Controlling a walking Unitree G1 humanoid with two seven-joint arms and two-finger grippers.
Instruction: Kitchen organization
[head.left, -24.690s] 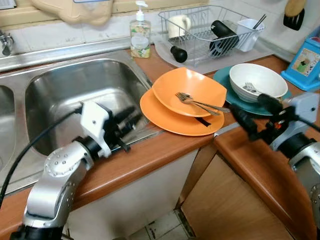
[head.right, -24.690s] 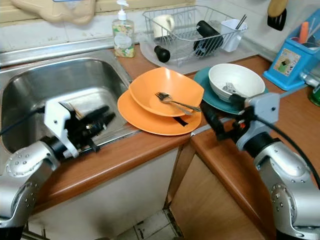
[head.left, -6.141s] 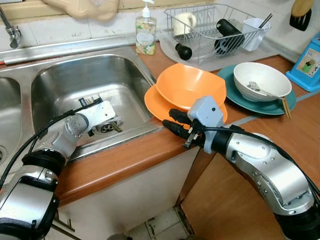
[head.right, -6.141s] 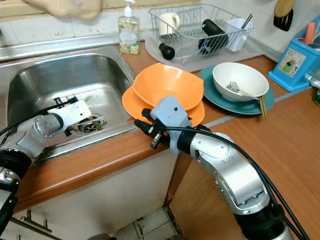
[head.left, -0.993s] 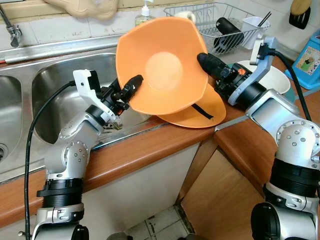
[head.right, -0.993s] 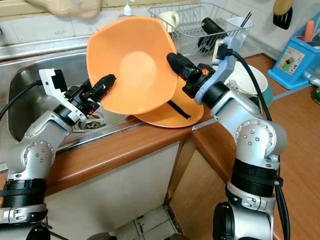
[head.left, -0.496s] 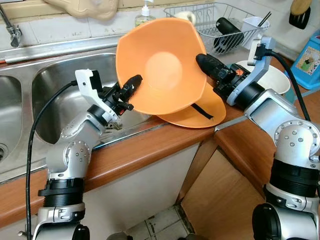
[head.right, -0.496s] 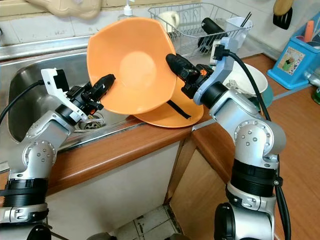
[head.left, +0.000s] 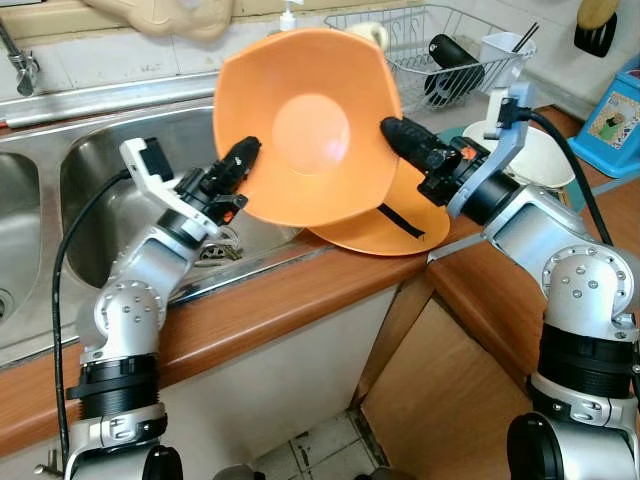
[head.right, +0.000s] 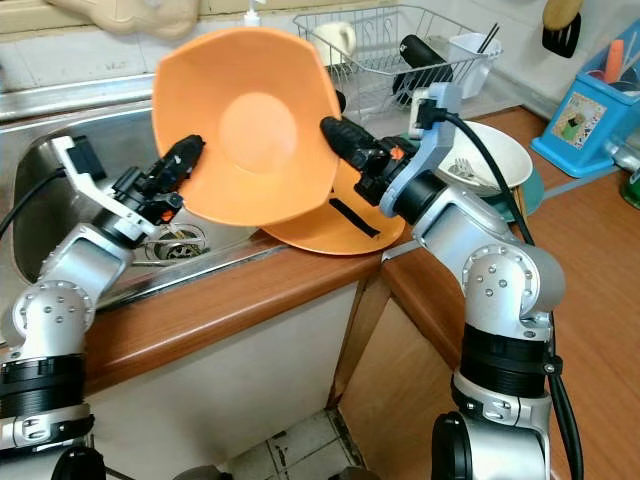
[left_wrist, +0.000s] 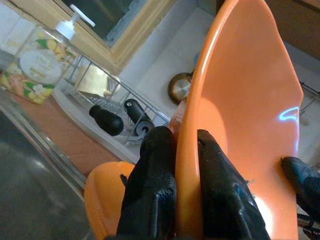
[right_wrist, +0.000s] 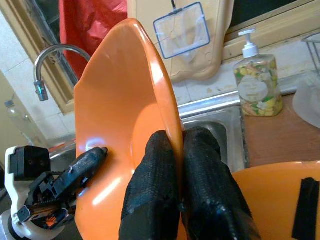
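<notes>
An orange bowl (head.left: 305, 125) hangs tilted on edge over the sink's right rim, its hollow facing me. My left gripper (head.left: 243, 155) is shut on the bowl's left rim; the left wrist view has that rim pinched between the two black fingers (left_wrist: 155, 185). My right gripper (head.left: 392, 130) is shut on the opposite rim, as the right wrist view confirms (right_wrist: 181, 140). Below and behind the bowl an orange plate (head.left: 405, 228) lies on the wooden counter with a black strip on it.
The steel sink (head.left: 110, 165) with its drain (head.right: 165, 240) lies under my left arm. A white bowl (head.left: 545, 155) with a fork sits on a teal plate at the right. Behind are a dish rack (head.left: 440, 50), a soap bottle (right_wrist: 255, 92) and a blue box (head.left: 615, 115).
Both grippers have carried the orange bowl a little to the left, toward the sink, and slightly higher. Both keep their hold on its rim.
</notes>
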